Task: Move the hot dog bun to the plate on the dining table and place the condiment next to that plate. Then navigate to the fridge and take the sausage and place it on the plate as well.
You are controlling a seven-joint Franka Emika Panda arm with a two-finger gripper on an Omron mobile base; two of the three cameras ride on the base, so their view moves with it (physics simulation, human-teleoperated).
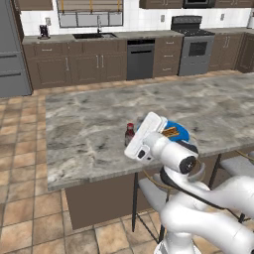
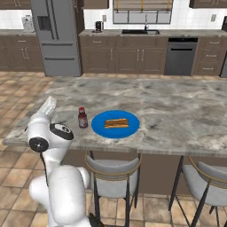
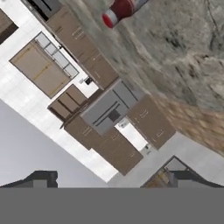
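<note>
Claw (image 3: 109, 177) stands wide and empty near the counter (image 2: 177, 111) edge, where the hot dog bun (image 2: 116, 123) lies on the plate (image 2: 99, 126) and the condiment (image 2: 82, 117) just beside it, so driving to the fridge (image 2: 57, 35) for the sausage seems next.

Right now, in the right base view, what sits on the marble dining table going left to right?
condiment → plate → hot dog bun, which lies on the plate, right of its left rim.
</note>
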